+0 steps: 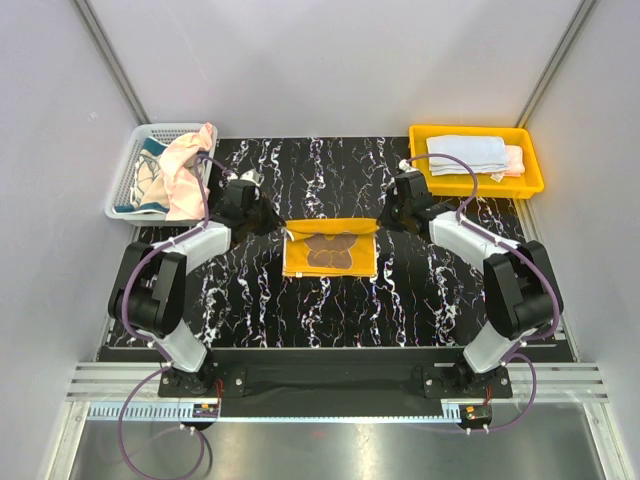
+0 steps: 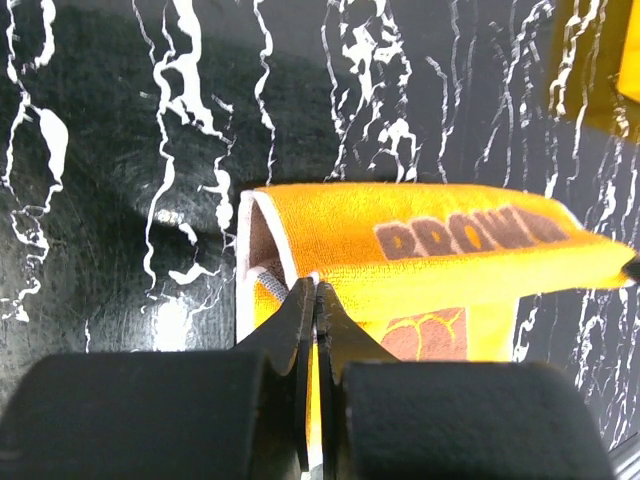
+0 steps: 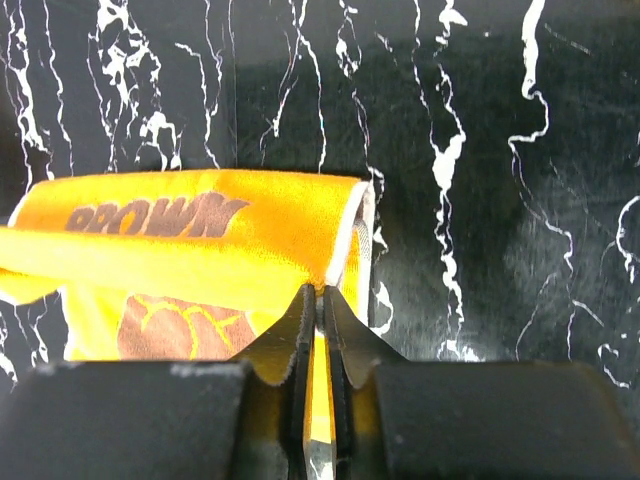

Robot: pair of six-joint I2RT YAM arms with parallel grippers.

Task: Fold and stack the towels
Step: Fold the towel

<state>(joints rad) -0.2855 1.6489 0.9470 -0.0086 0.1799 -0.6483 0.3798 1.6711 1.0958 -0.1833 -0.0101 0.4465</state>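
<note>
Left of the yellow tray (image 1: 476,185), you have the left gripper (image 2: 316,290) and right gripper (image 3: 320,292) each clamped on an orange towel (image 1: 330,250) corner, edge held raised, likely so it folds evenly.

Top view: orange towel (image 1: 330,250) far corners hidden under the arm heads, print too small to read. Left wrist view: right end cut by frame, lower part behind left jaws, lettering's end blurred. Right wrist view: left end cut off, bottom behind right jaws. In yellow tray (image 1: 478,190), pink towel (image 1: 514,160) mostly under white towel (image 1: 466,153).
</note>
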